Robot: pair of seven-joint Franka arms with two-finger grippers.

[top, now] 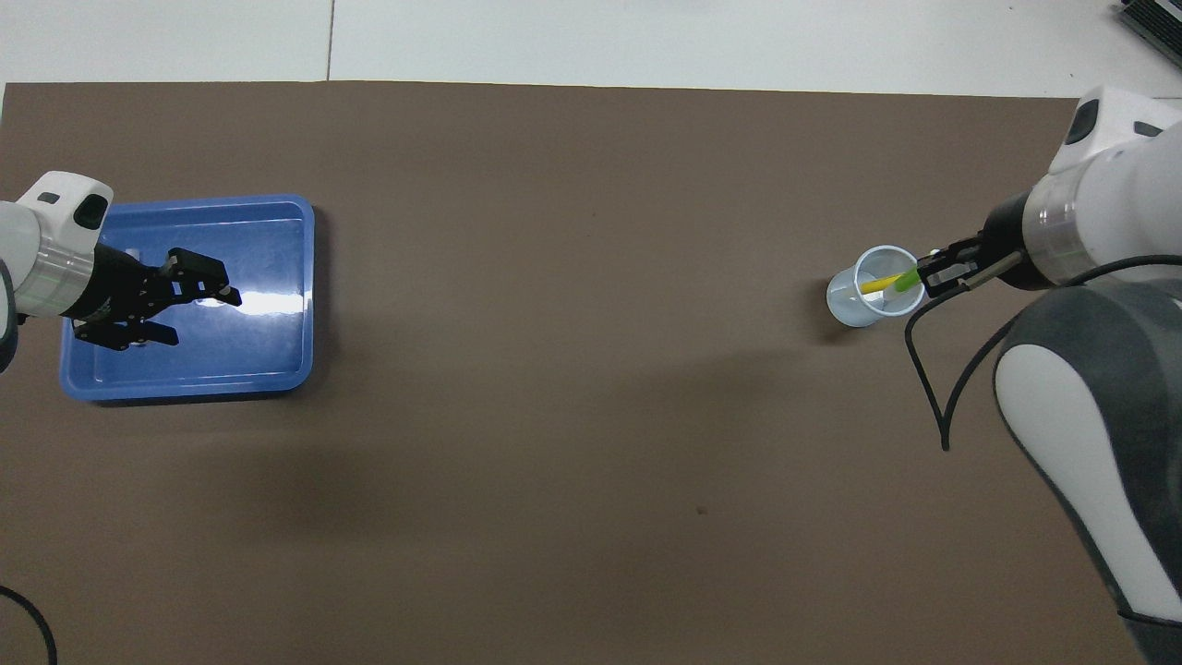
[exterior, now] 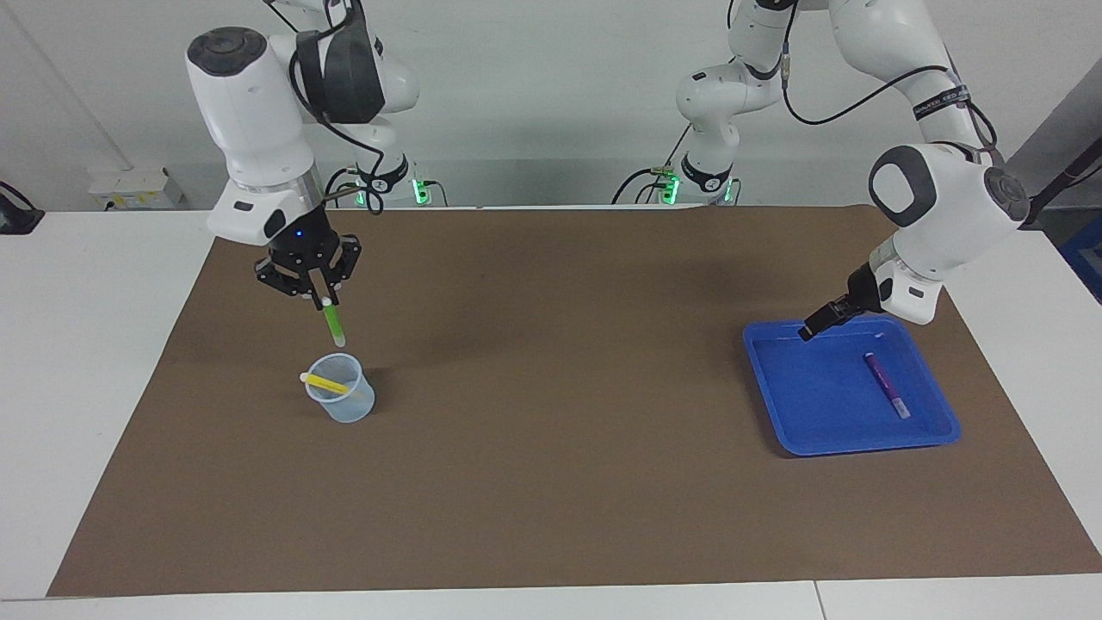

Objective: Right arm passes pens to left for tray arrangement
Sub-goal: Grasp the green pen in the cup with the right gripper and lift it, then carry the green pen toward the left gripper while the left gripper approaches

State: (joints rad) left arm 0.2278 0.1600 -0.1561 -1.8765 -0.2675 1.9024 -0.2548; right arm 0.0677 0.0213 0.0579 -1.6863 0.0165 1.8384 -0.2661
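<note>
Three slim marker pens are spread across the scene, each in a different place. The green marker pen point(exterior: 333, 326) hangs upright, whitish end down, clenched in the jaws of the right gripper point(exterior: 322, 300), the black claw with a small blue light, which is raised in the air over the small translucent bluish plastic cup point(exterior: 341, 399). The pen's lower end is clear of the cup's rim. The yellow marker pen point(exterior: 325, 382) lies slanted inside that cup, its whitish end sticking out over the rim. The cup stands on the brown mat point(exterior: 551, 430) that covers the tabletop, toward the right arm's end. Toward the left arm's end sits the shallow bright blue plastic tray point(exterior: 779, 405), roughly square with rounded corners and a low rim. The purple marker pen point(exterior: 885, 385) lies flat in it, in the half nearer the tabletop's end. The left gripper point(top: 199, 309), a black claw showing no blue light, hovers above the tray with its jaws spread wide and nothing between them; in the overhead view it covers the purple pen.
</note>
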